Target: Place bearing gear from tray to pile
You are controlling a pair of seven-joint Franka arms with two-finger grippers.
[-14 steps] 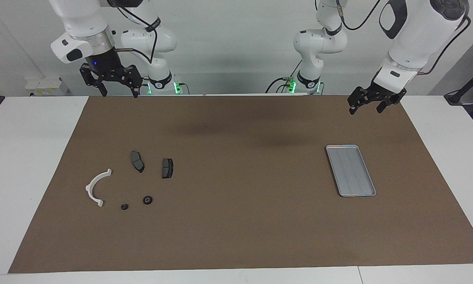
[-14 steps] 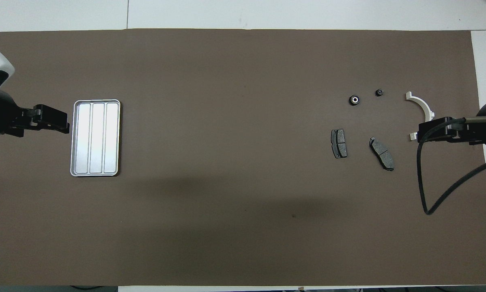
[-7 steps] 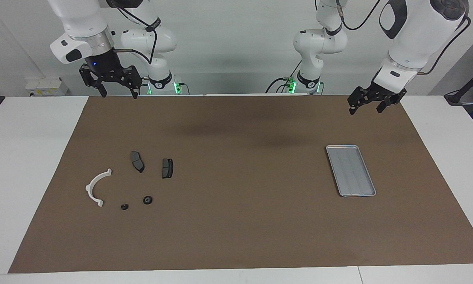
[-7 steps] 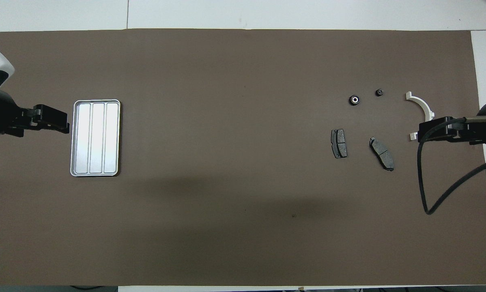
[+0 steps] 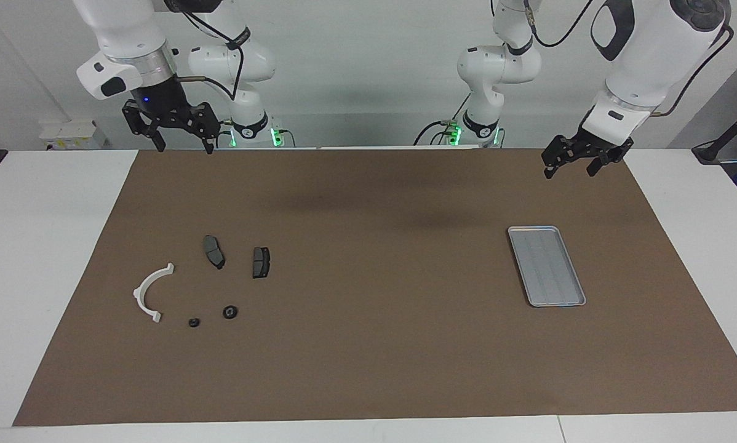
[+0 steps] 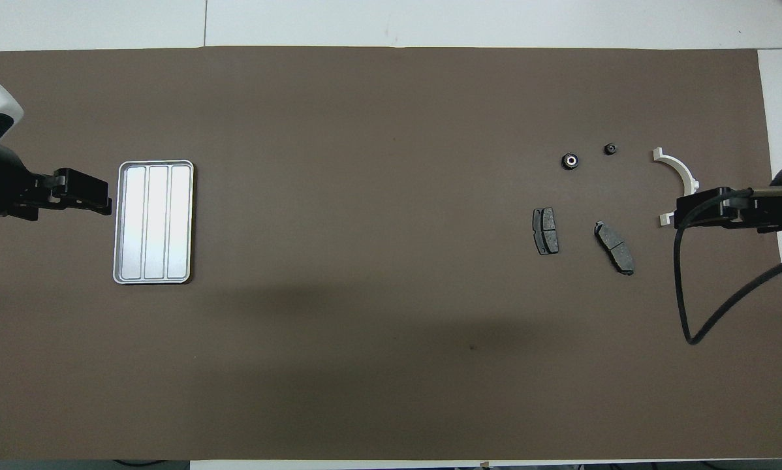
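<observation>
Comparing with a second ago, nothing has moved: the tray [image 5: 546,266] lies bare, the bearing gear [image 5: 230,312] (already in the pile [image 5: 208,280]) well apart from it; left end effector [image 5: 568,163] and right end effector [image 5: 184,136] hang open, empty.

Table [image 5: 48,246]: white, covered by a brown mat [image 5: 374,344].
Left arm's end: silver ridged tray [image 5: 546,266], nothing in it.
Right arm's end: two dark brake pads [image 5: 214,251], white semicircular bracket [image 5: 150,293], bearing gear [image 5: 230,312], smaller black ring [image 5: 193,322]; all apart, none touching.
</observation>
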